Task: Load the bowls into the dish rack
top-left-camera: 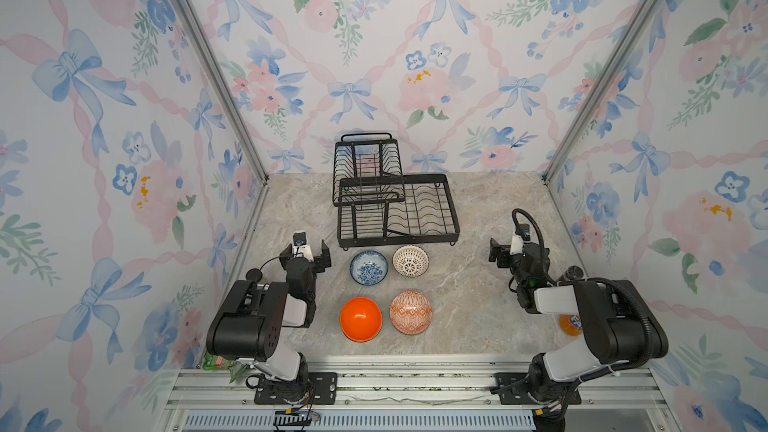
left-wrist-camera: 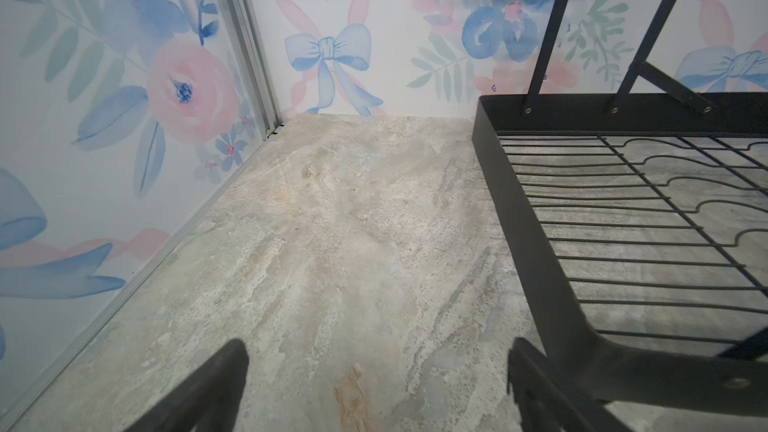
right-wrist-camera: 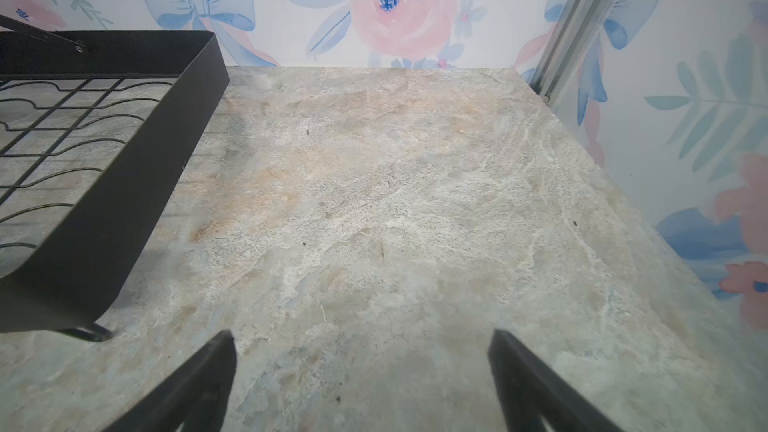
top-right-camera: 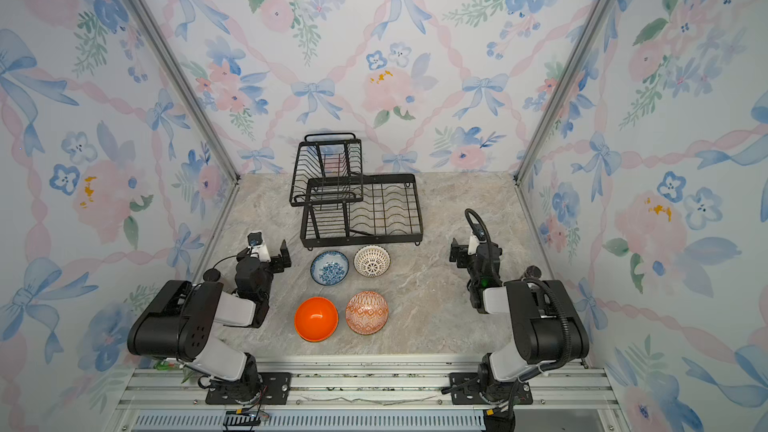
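Worktop (top-left-camera: pixel 478 284): grey stone look. It carries the rack and the bowls.
Dish rack (top-left-camera: pixel 415 238): black wire, at the back in the middle. Its long side runs left to right. No bowl is in it yet.
Bowls: four show, set in a square on the worktop just in front of the rack.
Back row: the blue bowl (top-left-camera: pixel 368 267) is on the left and the white bowl (top-left-camera: pixel 410 260) on the right, both near the rack's front edge.
Front row: the orange bowl (top-left-camera: pixel 360 319) is on the left and the orange-and-white bowl (top-left-camera: pixel 410 312) on the right.
Left pincer (top-left-camera: pixel 307 250): fingers wide apart, holding nothing. It is beside the blue bowl, on that bowl's left, not touching.
Right pincer (top-left-camera: pixel 497 252): fingers wide apart, holding nothing. It is off to the right of the white bowl, well apart.
Nearer arm: the left arm is nearer the blue and orange bowls. The right arm is on the side of the other two.
Bowl shape: round with no long side, so I think a rim can be pinched from any side.
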`<action>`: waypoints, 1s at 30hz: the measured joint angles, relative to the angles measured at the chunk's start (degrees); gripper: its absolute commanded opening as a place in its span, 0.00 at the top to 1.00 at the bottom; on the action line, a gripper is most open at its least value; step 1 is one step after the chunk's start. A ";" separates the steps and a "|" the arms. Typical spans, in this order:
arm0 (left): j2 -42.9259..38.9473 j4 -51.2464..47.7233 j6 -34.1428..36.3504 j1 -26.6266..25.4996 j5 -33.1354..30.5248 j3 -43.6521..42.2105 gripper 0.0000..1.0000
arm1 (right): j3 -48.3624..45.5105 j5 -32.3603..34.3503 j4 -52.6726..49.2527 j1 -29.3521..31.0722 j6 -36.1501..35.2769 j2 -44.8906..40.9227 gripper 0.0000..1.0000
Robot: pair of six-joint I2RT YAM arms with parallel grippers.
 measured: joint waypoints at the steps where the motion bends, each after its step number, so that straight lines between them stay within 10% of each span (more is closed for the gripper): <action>1: 0.00 0.00 0.00 0.00 0.00 0.00 0.02 | 0.00 0.00 0.00 0.00 -0.02 0.00 0.03; 30: 0.00 0.02 0.02 0.00 0.00 0.00 0.02 | 0.35 -1.42 -0.79 -1.09 0.42 0.00 0.03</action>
